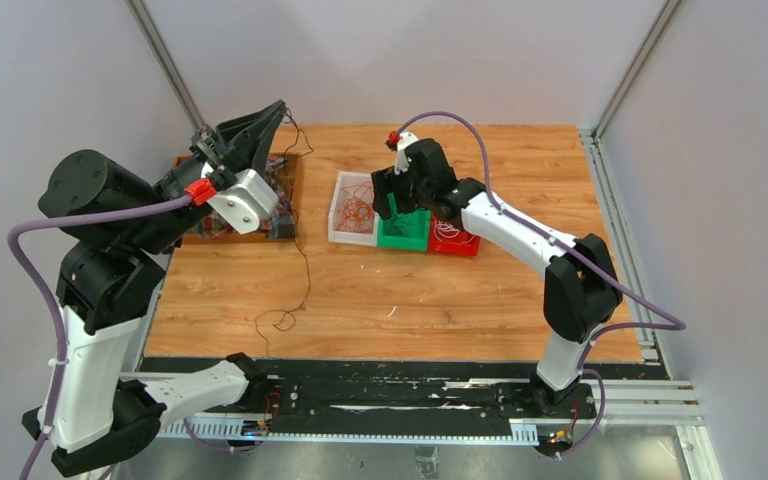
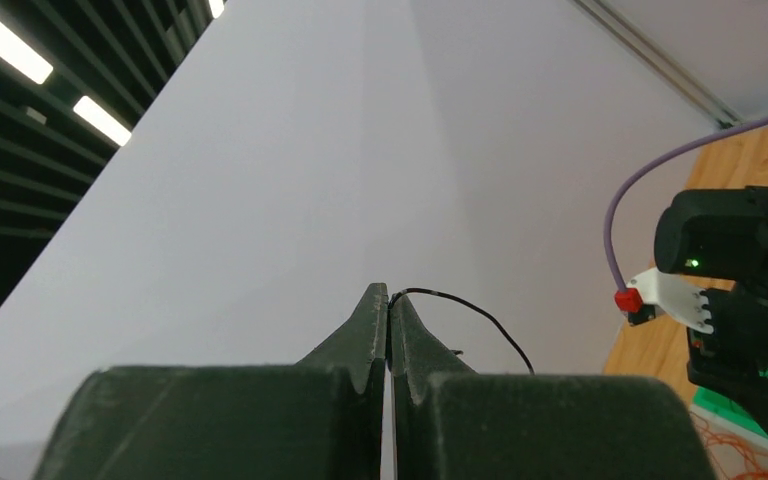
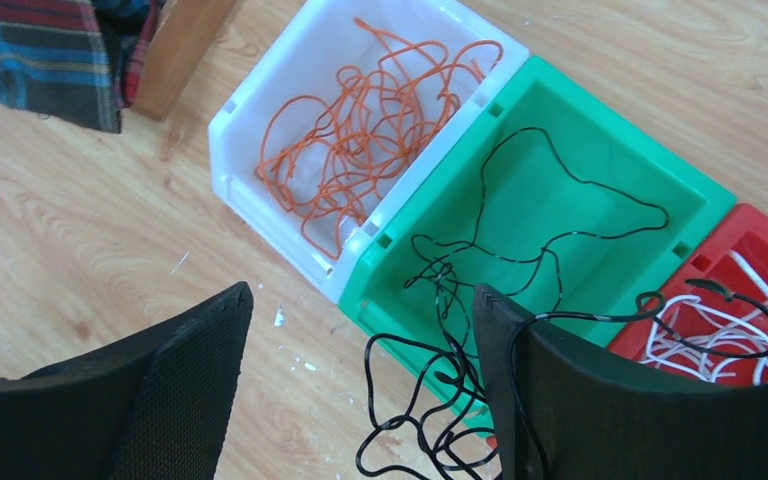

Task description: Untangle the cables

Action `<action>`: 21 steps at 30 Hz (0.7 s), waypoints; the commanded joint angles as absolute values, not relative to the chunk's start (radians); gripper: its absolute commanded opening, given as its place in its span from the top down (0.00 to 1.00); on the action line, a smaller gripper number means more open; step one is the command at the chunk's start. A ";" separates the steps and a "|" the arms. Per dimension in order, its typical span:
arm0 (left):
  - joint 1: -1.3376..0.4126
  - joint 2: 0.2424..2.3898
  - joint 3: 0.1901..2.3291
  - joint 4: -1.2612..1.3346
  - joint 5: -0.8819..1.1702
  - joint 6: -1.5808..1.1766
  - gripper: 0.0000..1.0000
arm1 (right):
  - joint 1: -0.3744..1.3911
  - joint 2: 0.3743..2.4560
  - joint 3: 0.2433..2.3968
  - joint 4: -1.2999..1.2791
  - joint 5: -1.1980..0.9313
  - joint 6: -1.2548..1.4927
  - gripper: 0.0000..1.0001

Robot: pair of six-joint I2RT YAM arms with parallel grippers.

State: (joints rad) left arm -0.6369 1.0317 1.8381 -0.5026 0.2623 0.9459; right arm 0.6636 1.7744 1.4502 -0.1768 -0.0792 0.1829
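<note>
Right gripper [image 3: 360, 295]: jaws spread wide, empty. Thin curly black cable [image 3: 560, 180] lies below it in the green plastic bin [image 3: 600, 140]; one loop appears snagged over a finger. Best to rise slowly so the loop slips off. Left gripper [image 2: 390, 300]: pinched shut on a thin black wire [image 2: 460, 303].

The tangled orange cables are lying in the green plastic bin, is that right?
Not quite. The tangled orange cables are lying in the white plastic bin, not the green one. The green plastic bin beside it holds a thin black cable. The right wrist view shows this clearly.
</note>
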 commanded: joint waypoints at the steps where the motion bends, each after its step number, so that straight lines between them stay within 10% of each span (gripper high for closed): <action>1: -0.635 1.023 1.812 -0.510 0.279 0.906 1.00 | 0.635 1.739 1.463 -0.203 -0.244 0.202 0.19; 21: -0.635 1.262 1.757 -0.405 0.216 0.471 1.00 | 0.542 1.185 1.047 0.024 -0.100 0.372 0.33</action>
State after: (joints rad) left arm -0.6369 1.2148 1.6623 -0.4877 0.2214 0.5419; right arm 0.5804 1.2522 1.1061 0.0006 -0.2134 0.3439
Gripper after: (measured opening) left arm 0.015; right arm 0.686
